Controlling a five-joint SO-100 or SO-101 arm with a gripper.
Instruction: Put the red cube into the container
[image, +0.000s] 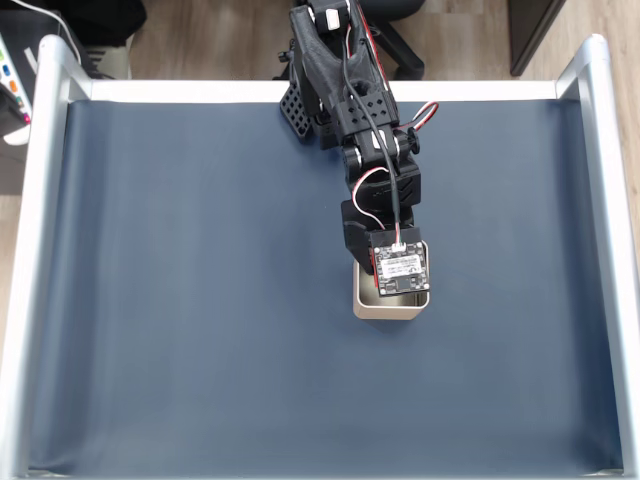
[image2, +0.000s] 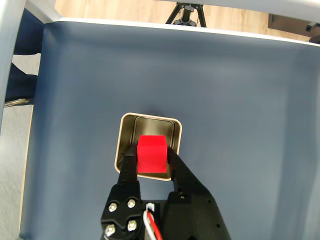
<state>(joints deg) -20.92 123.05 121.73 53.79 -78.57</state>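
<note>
Wrist view: gripper (image2: 151, 162) has the red cube (image2: 152, 155) pinched between its two black fingers (image2: 131, 167), jaws closed only as far as the cube's width, one finger on each side face. Cube sits right over the container (image2: 124, 137), overlapping the near half of its opening, far half of the pale shiny inside visible beyond it. Looks like it is held there on purpose for the drop: centred over the opening so it clears the thin walls when let go. Can't tell from this view whether the cube is above the rim or already partly down inside. Container sits flat on the dark blue mat (image2: 240, 100), nothing else near it; a tripod foot (image2: 186, 11) shows on the wood floor well beyond the container, past the mat's far edge. Fixed view adds the layout: container (image: 385, 309) is near the mat (image: 180, 300) centre, slightly right, with the arm (image: 355, 110) reaching down to it from the top edge of the metal-framed table (image: 40, 200). There the wrist camera board (image: 401, 270) covers most of the opening, so cube and fingers are mostly hidden; just a red strip of the cube and the container's lower and left walls peek out. Judgement: carry step is about done, next is opening the jaws; risk is the cube clipping the near wall if it is off-centre.
</note>
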